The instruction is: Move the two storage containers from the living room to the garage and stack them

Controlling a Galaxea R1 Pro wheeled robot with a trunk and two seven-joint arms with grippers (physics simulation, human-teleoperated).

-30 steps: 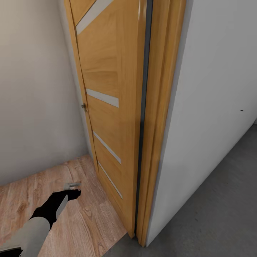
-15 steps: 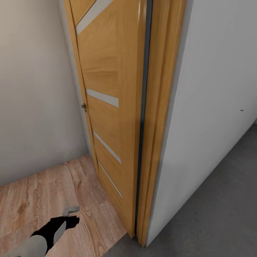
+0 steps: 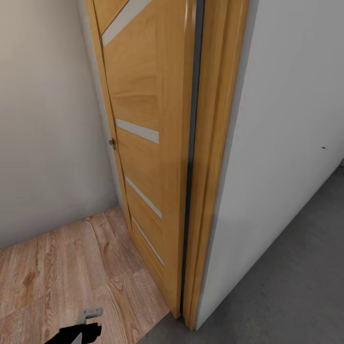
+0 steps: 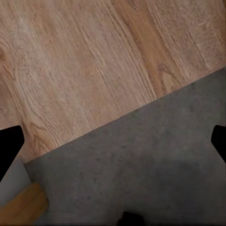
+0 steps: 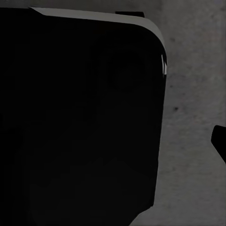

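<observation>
- White wall (image 3: 282, 143), upper right of the head view: plain, running down to the grey concrete.
- Beige wall (image 3: 48, 119), left side of that view, meeting the wood planks low in the frame.
- Orange door (image 3: 143, 95), centre: swung open, pale horizontal strips across it, a small handle (image 3: 112, 142) on its left edge, door frame (image 3: 215, 167) just to its right.
- Concrete floor (image 3: 286, 296), lower right of the head view: rough, speckled dark grey, the garage side of the doorway.
- Wood flooring (image 3: 62, 263), lower left: light planks, meeting the concrete in a straight seam across the left wrist view.
- Dark rounded block (image 5: 80, 117) across most of the right wrist view, upper left to bottom: too dark to identify, grey concrete beside it.
- Left gripper (image 3: 81, 329), bottom left edge of the head view: black, with a pale tip; in the left wrist view dark fingertips (image 4: 9, 146) sit at opposite frame edges, so jaws spread wide, nothing between them.
- Right gripper: one dark fingertip (image 5: 219, 141) at the right edge of its wrist view; spread of the jaws impossible to judge.
- No red-orange bins anywhere in these views; whereabouts unknown from here.
- Judged from the task alone: light, stiff, smooth plastic, likely best pinched on opposite rim walls, one gripper per side, kept level.
</observation>
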